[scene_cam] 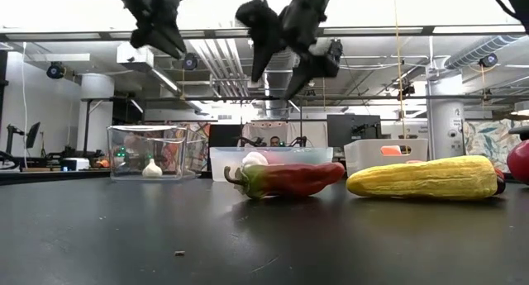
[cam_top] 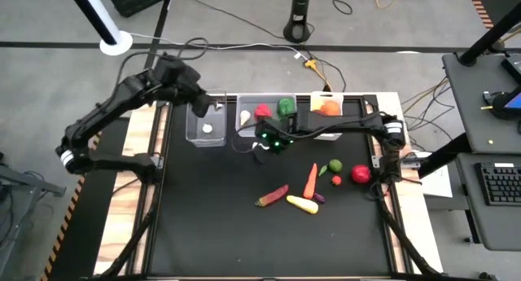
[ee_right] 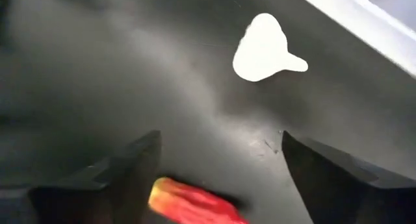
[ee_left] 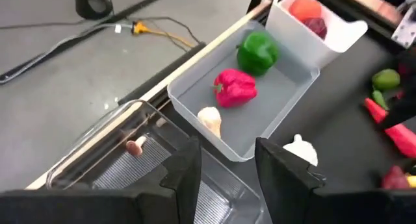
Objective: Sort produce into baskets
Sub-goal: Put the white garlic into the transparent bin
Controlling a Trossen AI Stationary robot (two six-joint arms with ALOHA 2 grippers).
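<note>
Black table (cam_top: 212,224) carries three bins along its far edge; wider clear bin (cam_top: 262,118) in the middle holds a red pepper (cam_top: 262,111), green pepper (cam_top: 286,107) and a garlic (ee_left: 209,120); narrow clear bin (cam_top: 205,120) to its left holds one white garlic (cam_top: 208,128); white bin (cam_top: 328,110) to its right holds an orange piece (cam_top: 330,107); left gripper (cam_top: 198,107) hangs over the narrow clear bin, fingers part open, empty; right gripper (cam_top: 262,148) hovers just in front of the wider bin, fingers spread wide, empty, loose garlic (ee_right: 263,49) on the table beneath it; carrot (cam_top: 310,181), red-green chili (cam_top: 271,196), yellow squash (cam_top: 302,204), red apple (cam_top: 361,174) lie scattered well apart from the bins; in the low view chili and squash block part of the bins; cables (cam_top: 326,73) on floor beyond.
</note>
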